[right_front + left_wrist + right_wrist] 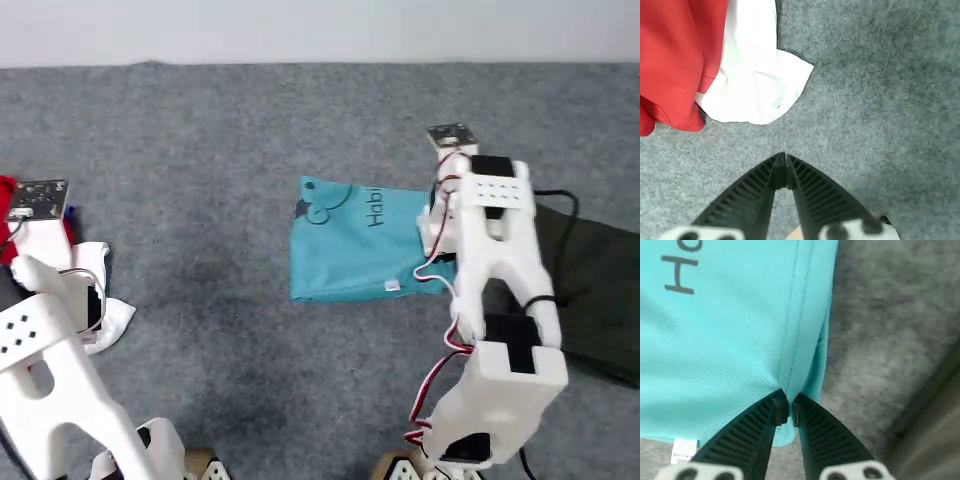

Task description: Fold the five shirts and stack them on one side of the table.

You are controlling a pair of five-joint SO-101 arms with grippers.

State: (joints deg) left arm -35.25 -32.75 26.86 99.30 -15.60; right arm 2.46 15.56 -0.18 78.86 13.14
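A: Which step, by the look of things?

B: Probably mid-fold on the teal shirt (350, 245), lying partly folded near the middle of the grey table (200, 150). Pinched at its stitched side edge by the right gripper (787, 405), fingers pressed together on the cloth.

A: And over on the other side?

B: Left gripper (786, 162) hanging over bare table, fingers pressed together on nothing. Just beyond it, a white shirt (757, 80) in a loose heap, touching a red shirt (675, 60), both at the table's left edge in the high view. Not folded, either of them.

A: Anything else waiting?

B: A dark green shirt (600, 290) spread at the right edge, partly under the right arm, near the teal one. Cannot tell whether touching it. No stack begun anywhere, so judged early in the task.

A: Next move?

B: Likely carrying the pinched edge across toward the teal shirt's opposite side. Calls for lifting just enough to clear the cloth beneath, then laying it flat and square before letting go. Worth watching for dragging the whole shirt along rather than folding it, with nothing pinning the far edge.
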